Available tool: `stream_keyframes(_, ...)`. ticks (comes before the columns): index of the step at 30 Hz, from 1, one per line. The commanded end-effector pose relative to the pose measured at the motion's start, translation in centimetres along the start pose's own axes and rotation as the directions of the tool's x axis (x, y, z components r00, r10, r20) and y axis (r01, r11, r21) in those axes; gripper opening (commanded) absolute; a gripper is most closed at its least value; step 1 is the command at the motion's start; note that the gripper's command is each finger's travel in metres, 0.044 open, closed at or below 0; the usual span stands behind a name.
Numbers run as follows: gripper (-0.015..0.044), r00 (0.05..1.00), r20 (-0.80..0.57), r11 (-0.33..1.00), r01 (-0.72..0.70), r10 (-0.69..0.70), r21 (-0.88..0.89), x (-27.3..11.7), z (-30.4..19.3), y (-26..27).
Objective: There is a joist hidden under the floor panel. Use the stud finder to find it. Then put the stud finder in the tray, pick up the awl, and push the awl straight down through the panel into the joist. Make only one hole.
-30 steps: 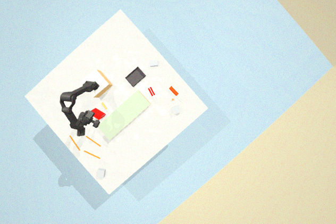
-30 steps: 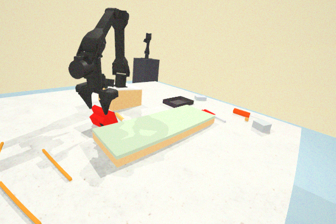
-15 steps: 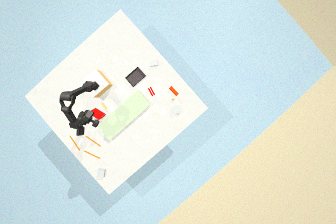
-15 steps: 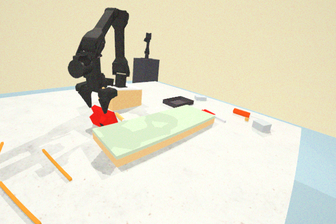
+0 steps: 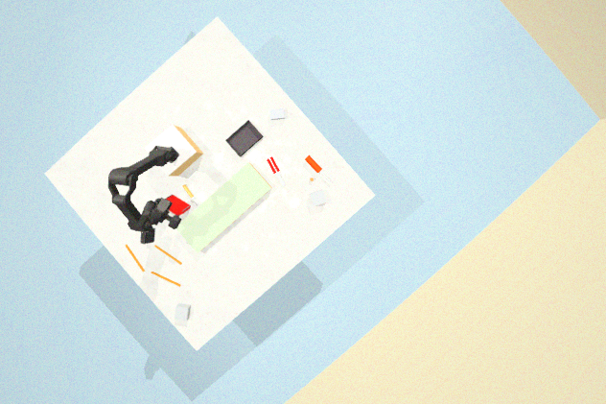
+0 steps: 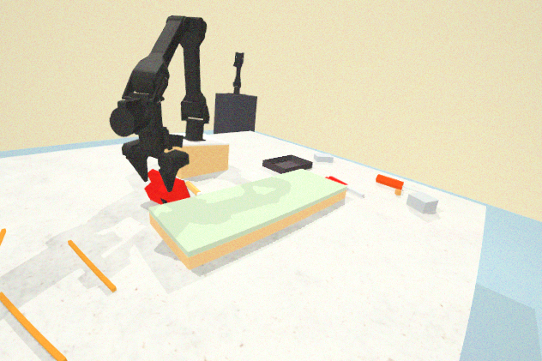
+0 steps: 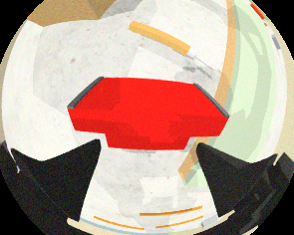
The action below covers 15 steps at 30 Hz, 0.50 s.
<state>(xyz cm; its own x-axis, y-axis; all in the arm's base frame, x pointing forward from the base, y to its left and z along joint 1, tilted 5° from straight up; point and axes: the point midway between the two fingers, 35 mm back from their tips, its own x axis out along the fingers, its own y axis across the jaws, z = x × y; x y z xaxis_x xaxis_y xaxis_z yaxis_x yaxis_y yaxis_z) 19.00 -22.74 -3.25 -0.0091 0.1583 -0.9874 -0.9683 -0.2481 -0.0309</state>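
The red stud finder [image 5: 179, 204] [image 6: 168, 190] [image 7: 146, 114] lies on the table at the near end of the pale green floor panel [image 5: 229, 203] [image 6: 249, 203] [image 7: 255, 61]. My gripper [image 5: 165, 216] [image 6: 156, 181] [image 7: 146, 149] is open and empty. It hangs just above the stud finder with a finger on either side, not touching it. A yellow-handled tool with a thin grey tip [image 5: 188, 190] [image 7: 161, 38] lies just beyond the stud finder. The dark tray [image 5: 244, 137] [image 6: 287, 163] stands past the panel's far end.
The arm's base stands on a tan block [image 5: 188, 159] [image 6: 207, 159]. A red-striped piece [image 5: 272, 164], an orange-handled tool [image 5: 313, 163] [image 6: 388, 181] and grey blocks [image 5: 317, 198] [image 6: 422, 201] lie beyond the panel. Orange sticks [image 5: 168, 253] [image 6: 92, 266] lie near the front.
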Motion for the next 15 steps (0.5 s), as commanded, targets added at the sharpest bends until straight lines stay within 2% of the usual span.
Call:
stream_keyframes(1, 0.044, 1.0, 0.003, 1.0, -0.006, 0.006, -0.001, 0.8, 0.1, 0.1)
stream_keyframes(15, 0.044, 1.0, 0.003, 1.0, -0.006, 0.006, -0.001, 2.8, 0.0, 0.2)
